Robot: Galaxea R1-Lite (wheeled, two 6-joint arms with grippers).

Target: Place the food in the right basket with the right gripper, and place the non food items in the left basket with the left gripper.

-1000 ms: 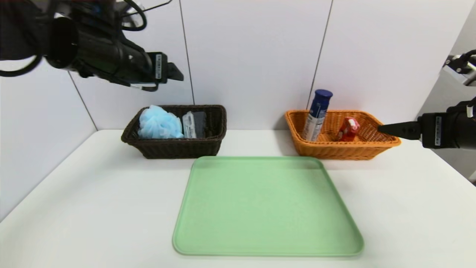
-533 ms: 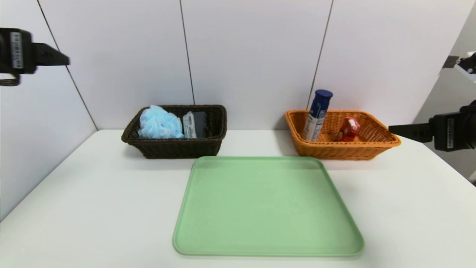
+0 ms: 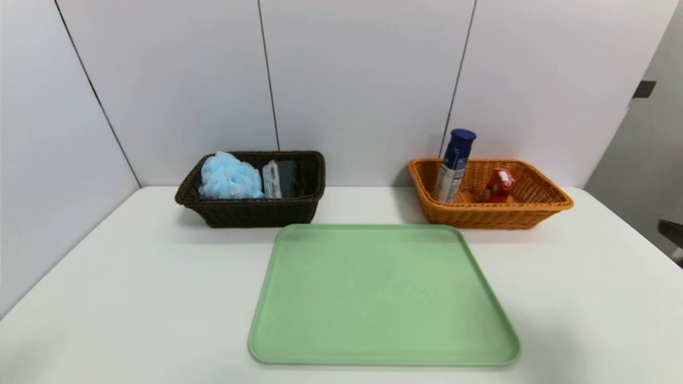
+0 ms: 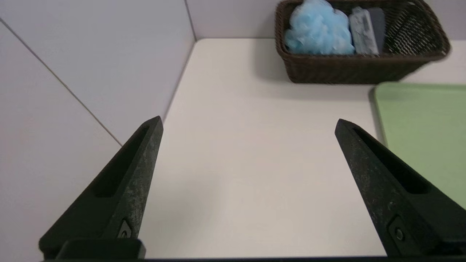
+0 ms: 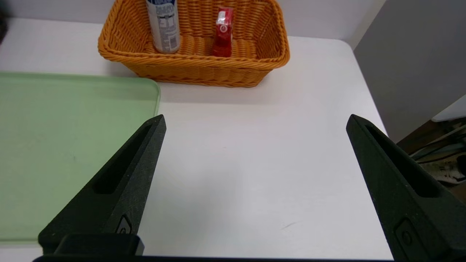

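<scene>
Left gripper (image 4: 249, 120), right gripper (image 5: 256, 117): jaws spread, holding nothing, above tabletop's (image 3: 160, 298) left and right edges. Sorting looks done; no reach due.

The left basket (image 3: 251, 213) and the right basket (image 3: 488, 217) stand well apart at the back of the table (image 3: 133, 298), before the wall (image 3: 368, 85). In the left basket, the bath puff (image 3: 229, 177) lies left of two flat packets (image 3: 279, 178). In the right basket, the canister (image 3: 454, 165) leans left of the small packet (image 3: 500, 186). The tray (image 3: 384, 293) lies in front, between them.
</scene>
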